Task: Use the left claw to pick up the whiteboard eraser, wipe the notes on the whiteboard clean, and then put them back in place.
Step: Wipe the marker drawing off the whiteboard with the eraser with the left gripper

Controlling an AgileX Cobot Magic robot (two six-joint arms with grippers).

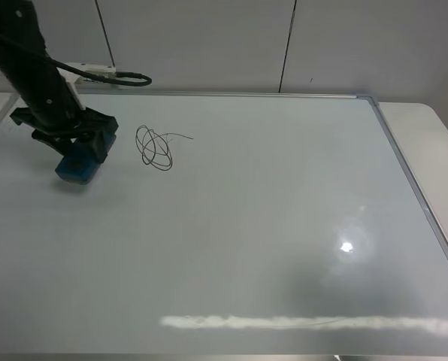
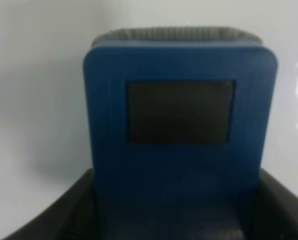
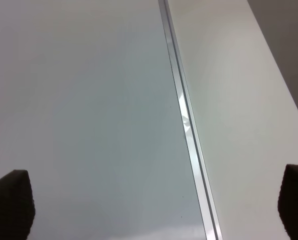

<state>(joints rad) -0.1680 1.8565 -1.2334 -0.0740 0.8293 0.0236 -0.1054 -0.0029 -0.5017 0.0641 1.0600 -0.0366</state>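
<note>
Exterior high view: the left claw (image 1: pixel 80 144) stands over the left part of the whiteboard (image 1: pixel 246 226). It is closed on the whiteboard eraser (image 1: pixel 77 168), which projects below it toward the board; contact with the surface cannot be confirmed. The notes (image 1: pixel 155 147) lie near the eraser, toward the board's centre, unwiped. A black cable (image 1: pixel 126 77) runs across the front of the arm above the board's far edge. Left wrist view: the eraser fills the picture, blue with one dark square mark visible and grey felt (image 2: pixel 179 34) at its far end. Black fingers (image 2: pixel 59 220) clamp it on both sides. Right wrist view: the right gripper (image 3: pixel 151 202) is spread wide and holds nothing. It hangs above the board's silver frame (image 3: pixel 189 135), with the white table (image 3: pixel 239 90) alongside.
</note>
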